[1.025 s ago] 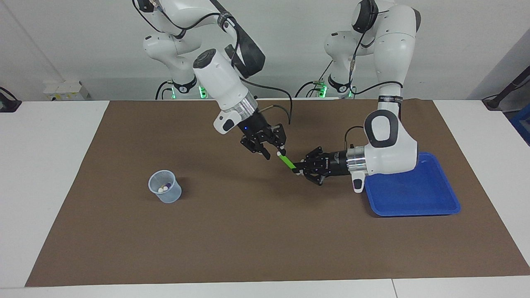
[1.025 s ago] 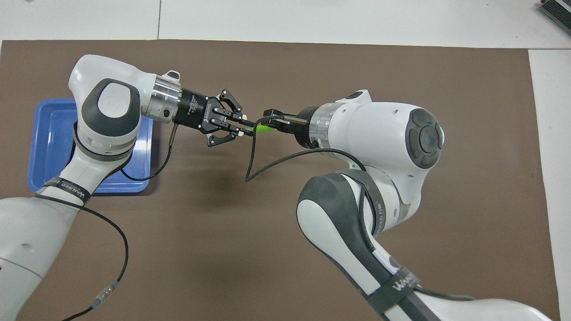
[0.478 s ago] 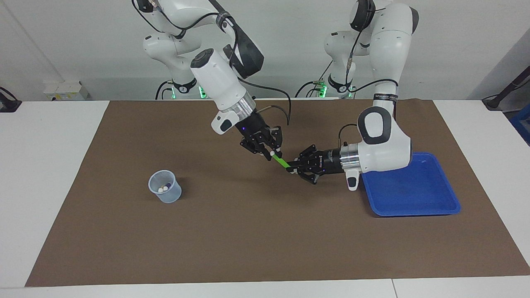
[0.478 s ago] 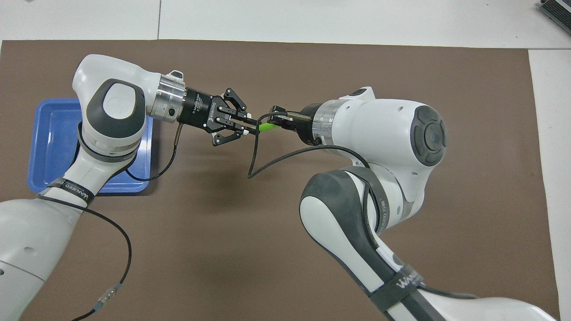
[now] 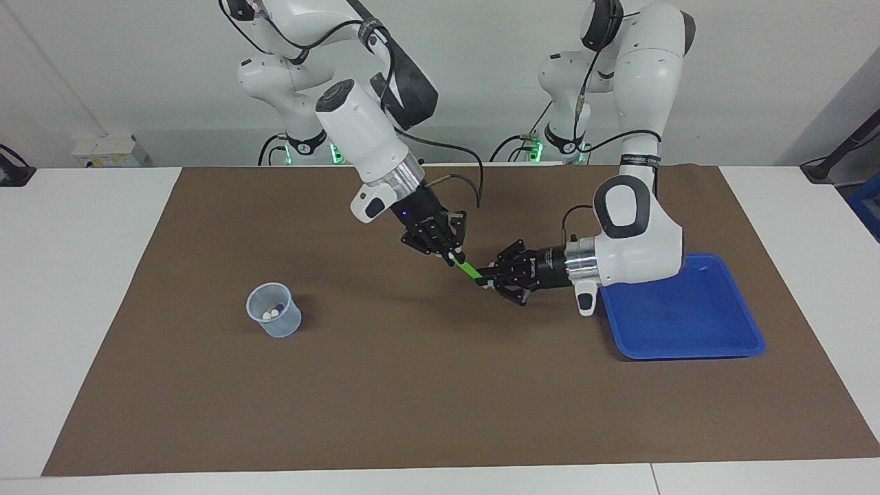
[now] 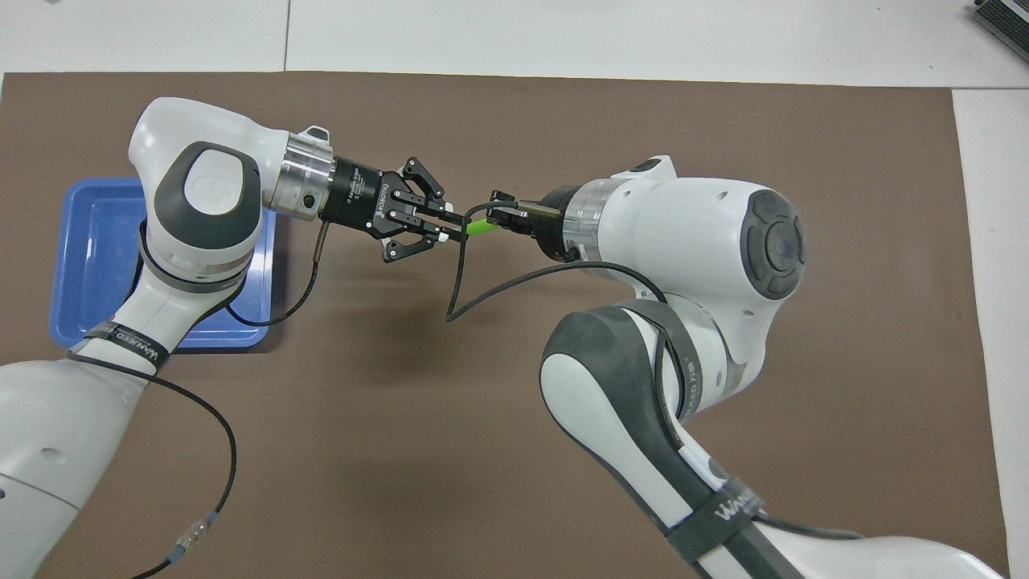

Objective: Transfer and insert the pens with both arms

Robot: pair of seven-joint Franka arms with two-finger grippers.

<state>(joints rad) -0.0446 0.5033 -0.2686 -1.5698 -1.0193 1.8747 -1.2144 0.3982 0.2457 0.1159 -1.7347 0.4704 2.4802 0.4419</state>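
Observation:
A green pen [image 5: 469, 269] hangs slanted in the air over the middle of the brown mat, gripped at both ends. My left gripper [image 5: 487, 277] lies level and is shut on its lower end. My right gripper [image 5: 452, 256] comes down at a slant and is shut on its upper, pale end. In the overhead view a short stretch of the green pen [image 6: 480, 228] shows between the left gripper [image 6: 450, 232] and the right gripper [image 6: 500, 220]. Two more pens stand in a clear cup [image 5: 274, 320], pale ends up, one of them purple [image 5: 280, 306].
A blue tray [image 5: 687, 330] lies on the mat at the left arm's end, partly under the left arm's wrist; it also shows in the overhead view [image 6: 84, 265]. The cup stands toward the right arm's end. A black cable [image 6: 458, 273] loops down from the right wrist.
The right gripper's fingers have closed on the green pen's upper end. The left arm brought the pen slightly toward the right gripper, then held still.

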